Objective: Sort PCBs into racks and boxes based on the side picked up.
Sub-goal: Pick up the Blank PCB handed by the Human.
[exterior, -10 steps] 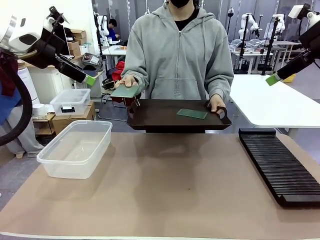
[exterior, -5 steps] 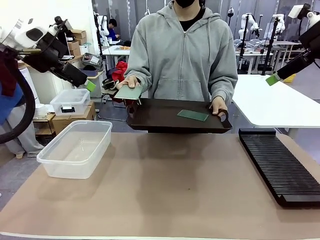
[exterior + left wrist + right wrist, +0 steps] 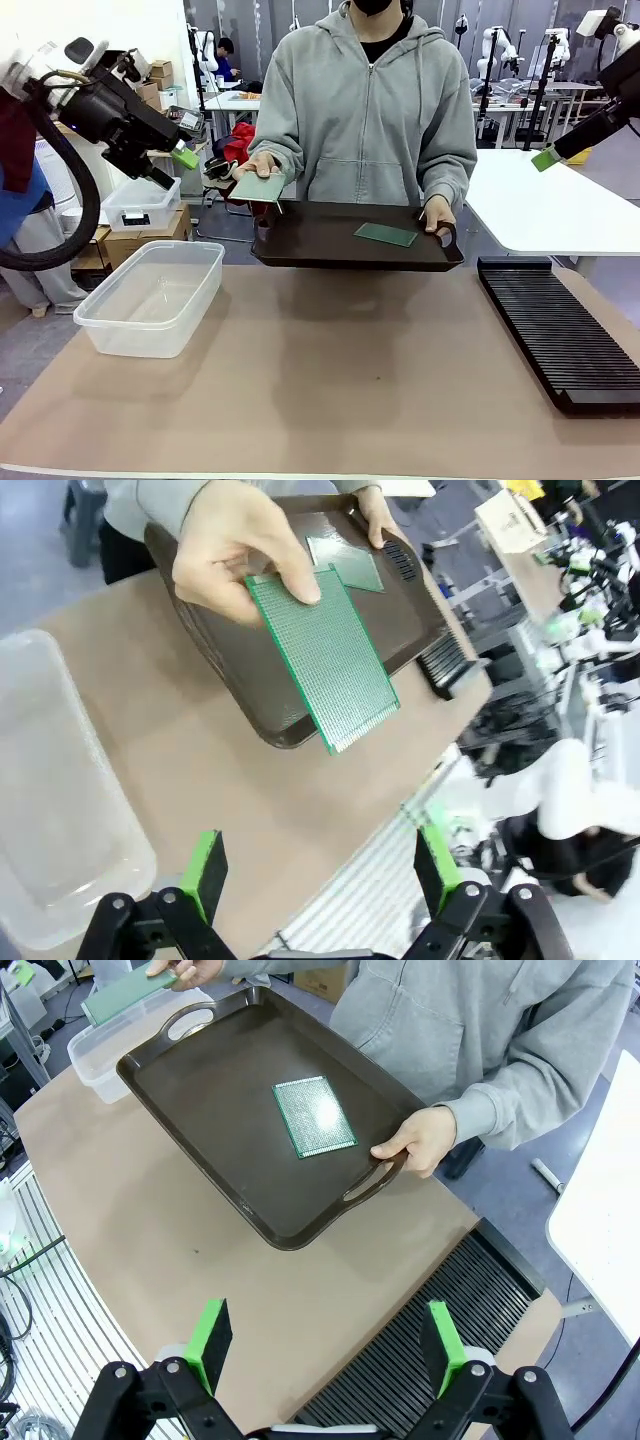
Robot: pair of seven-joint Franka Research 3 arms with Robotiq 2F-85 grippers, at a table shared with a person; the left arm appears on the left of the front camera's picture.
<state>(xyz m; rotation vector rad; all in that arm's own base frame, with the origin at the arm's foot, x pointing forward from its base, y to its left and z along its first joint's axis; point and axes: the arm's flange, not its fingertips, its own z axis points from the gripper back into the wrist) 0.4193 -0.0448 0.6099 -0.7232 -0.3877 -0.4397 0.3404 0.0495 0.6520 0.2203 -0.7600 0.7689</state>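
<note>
The left gripper hangs with its jaws spread wide and nothing between them, facing one PCB that a person's hand holds over one end of a dark brown tray. The right gripper, equally wide and empty, looks down on the second PCB, which lies flat on that tray. On the counter, the clear tub sits at the robot's left and the black rack at its right.
</note>
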